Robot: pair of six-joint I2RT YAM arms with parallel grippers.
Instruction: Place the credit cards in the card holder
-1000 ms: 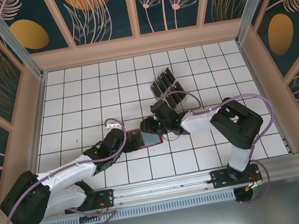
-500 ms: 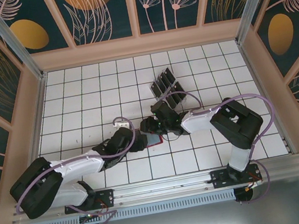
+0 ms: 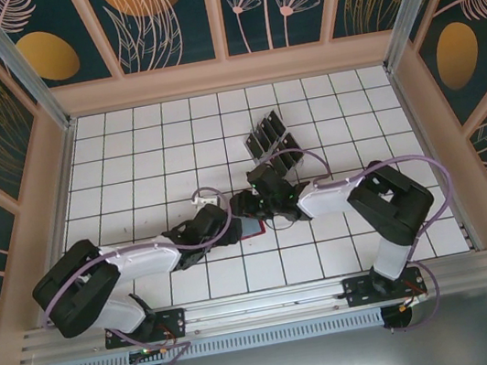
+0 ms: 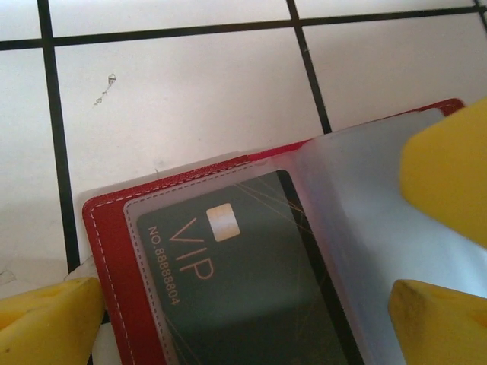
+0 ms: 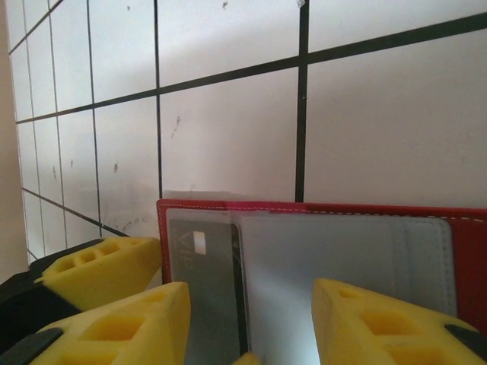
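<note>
The red card holder (image 3: 246,228) lies open on the white gridded desk (image 3: 129,163) near its middle, a black card marked VIP (image 4: 228,281) lying under a clear pocket (image 4: 358,251) of it in the left wrist view. The left arm's fingers (image 3: 221,226) stand spread wide over its left end, yellow pads (image 4: 46,323) either side, while the right arm's fingers (image 3: 249,207) stand partly apart over its far-right edge; what they hold, I cannot tell. Farther off, more black cards stand in a slotted rack (image 3: 272,144).
</note>
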